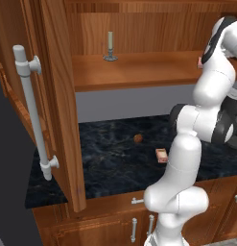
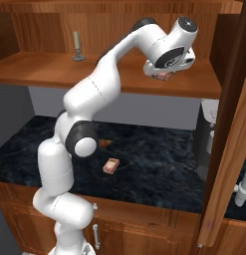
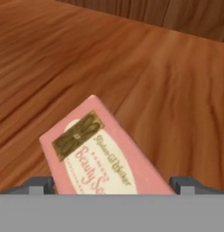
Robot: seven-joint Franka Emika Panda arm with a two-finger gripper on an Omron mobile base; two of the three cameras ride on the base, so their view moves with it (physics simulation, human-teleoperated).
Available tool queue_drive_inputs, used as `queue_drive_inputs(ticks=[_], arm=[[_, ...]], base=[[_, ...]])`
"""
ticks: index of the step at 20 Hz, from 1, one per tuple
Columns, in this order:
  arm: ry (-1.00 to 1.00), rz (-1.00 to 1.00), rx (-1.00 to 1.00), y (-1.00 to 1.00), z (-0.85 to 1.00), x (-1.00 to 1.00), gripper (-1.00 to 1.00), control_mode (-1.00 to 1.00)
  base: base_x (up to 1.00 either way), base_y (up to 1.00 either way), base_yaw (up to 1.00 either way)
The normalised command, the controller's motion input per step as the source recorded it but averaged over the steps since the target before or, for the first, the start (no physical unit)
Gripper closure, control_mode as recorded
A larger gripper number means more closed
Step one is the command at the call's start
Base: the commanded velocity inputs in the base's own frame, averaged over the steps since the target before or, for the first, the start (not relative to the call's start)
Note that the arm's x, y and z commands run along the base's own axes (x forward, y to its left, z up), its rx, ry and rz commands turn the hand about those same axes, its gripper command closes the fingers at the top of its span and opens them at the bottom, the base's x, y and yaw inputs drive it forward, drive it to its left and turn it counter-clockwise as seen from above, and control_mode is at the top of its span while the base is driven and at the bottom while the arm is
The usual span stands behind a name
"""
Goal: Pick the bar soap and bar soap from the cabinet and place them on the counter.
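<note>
We are on the second pick: one bar soap [image 2: 111, 166] already lies flat on the counter [image 2: 159, 164], toward its front edge, and the other bar soap [image 3: 102, 154] is still on the shelf of the cabinet [image 1: 134, 69], near the shelf's right end. Our gripper [image 2: 163, 74] hangs just above that bar with its jaws spread wide and nothing between the pads yet; in the hand view the two fingertips [image 3: 41, 185] stand close in on either side of the pink wrapper. The bar lies flat, label up, and its long axis runs on a diagonal across the hand view, from upper left to lower right, so it sits skewed to the line between our fingers, not square to it. We judge that the next move calls for a small turn of the wrist to bring the fingers across the bar's narrow width, then a short drop until the pads bracket its long sides, then a firm close. After that we would lift clear of the shelf edge and carry the bar down to a bare patch of counter beside its twin.
</note>
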Motion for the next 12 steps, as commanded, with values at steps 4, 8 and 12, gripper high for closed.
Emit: queue_drive_inputs(ticks=[4, 8, 12], arm=[[0.00, 0.06, -0.03, 0.00, -0.35, -0.09, 1.00, -1.00], [-0.06, 0.07, -0.03, 0.08, -0.26, -0.31, 1.00, -1.00], [-0.14, 0.07, -0.04, 0.26, -0.22, -0.45, 1.00, -1.00]], base=[[0.00, 0.00, 0.00], [0.00, 0.00, 0.00], [0.00, 0.00, 0.00]])
